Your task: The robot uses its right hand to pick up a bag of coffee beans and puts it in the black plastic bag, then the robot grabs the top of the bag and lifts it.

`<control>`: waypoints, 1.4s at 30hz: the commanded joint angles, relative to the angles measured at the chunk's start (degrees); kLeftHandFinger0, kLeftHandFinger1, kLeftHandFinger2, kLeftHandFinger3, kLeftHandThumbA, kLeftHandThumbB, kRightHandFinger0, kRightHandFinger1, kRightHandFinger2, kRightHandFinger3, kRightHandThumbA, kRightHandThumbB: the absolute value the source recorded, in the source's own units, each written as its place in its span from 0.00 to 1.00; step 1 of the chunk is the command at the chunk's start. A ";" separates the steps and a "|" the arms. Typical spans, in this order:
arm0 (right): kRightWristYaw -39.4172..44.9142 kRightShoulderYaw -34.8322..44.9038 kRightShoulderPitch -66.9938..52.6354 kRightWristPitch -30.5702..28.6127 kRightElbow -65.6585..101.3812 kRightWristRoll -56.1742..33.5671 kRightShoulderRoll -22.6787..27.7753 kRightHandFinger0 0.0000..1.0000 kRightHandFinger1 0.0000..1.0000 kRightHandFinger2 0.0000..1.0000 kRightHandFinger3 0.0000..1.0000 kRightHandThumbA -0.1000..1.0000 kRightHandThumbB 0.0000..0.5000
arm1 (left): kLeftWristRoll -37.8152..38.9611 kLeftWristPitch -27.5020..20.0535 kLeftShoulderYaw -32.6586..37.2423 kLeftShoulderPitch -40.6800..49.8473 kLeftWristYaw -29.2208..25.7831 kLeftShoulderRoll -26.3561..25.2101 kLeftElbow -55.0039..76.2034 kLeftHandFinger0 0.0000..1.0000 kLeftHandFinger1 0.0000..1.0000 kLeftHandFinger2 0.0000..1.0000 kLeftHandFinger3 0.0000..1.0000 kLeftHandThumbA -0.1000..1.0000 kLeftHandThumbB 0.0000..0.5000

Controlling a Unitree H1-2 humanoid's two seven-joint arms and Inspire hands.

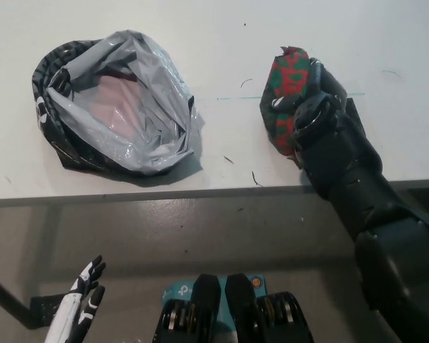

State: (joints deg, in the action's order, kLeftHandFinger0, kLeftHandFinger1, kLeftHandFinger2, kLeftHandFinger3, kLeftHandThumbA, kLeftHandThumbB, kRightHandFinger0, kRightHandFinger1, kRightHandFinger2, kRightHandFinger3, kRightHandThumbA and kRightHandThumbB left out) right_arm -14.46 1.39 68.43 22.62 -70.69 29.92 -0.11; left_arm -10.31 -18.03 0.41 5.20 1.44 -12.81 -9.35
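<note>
The coffee bean bag, red with green patterning, lies on the white table at the right. My black right hand is wrapped around its right side and shut on it, the bag tilted up toward the left. The black plastic bag sits open at the left of the table, its grey lining showing and something pinkish inside. My white left hand rests low at the bottom left, below the table edge, fingers apart and holding nothing.
The table's front edge runs across the middle of the picture, with grey floor below it. Bare table lies between the two bags. A dark bar crosses the bottom left corner.
</note>
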 commanded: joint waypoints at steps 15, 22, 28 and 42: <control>-0.22 15.58 -1.67 -10.87 -5.56 -22.36 0.47 0.64 1.00 1.00 1.00 0.49 0.78 | -0.17 -1.12 -0.24 -0.72 -0.32 -0.37 2.20 1.00 1.00 1.00 1.00 1.00 0.56; -4.27 16.40 -5.17 -16.84 -8.32 -24.27 0.35 0.13 0.44 0.86 0.69 0.00 0.39 | 0.09 -1.09 -0.40 -1.28 -0.26 -0.49 2.25 1.00 1.00 1.00 1.00 1.00 0.57; 0.91 28.38 -5.84 -21.78 -8.57 -36.71 0.19 0.00 0.23 0.71 0.79 0.00 0.39 | 0.11 -1.09 -0.57 -1.81 -0.45 -0.42 2.09 1.00 1.00 1.00 1.00 1.00 0.57; 20.68 57.41 -3.48 -12.53 -8.50 -62.03 0.61 0.00 0.04 0.65 1.00 0.00 0.22 | 0.99 -0.92 -0.56 -2.23 0.08 -0.41 1.87 1.00 1.00 1.00 1.00 1.00 0.54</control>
State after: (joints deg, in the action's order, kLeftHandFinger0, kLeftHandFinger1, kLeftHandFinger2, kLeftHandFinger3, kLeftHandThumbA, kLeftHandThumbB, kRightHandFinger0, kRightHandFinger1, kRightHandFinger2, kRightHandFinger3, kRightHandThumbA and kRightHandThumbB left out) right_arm -10.23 43.58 64.04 1.57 -76.40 -7.46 2.83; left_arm -10.38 -17.79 0.26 3.91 1.46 -12.74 -9.10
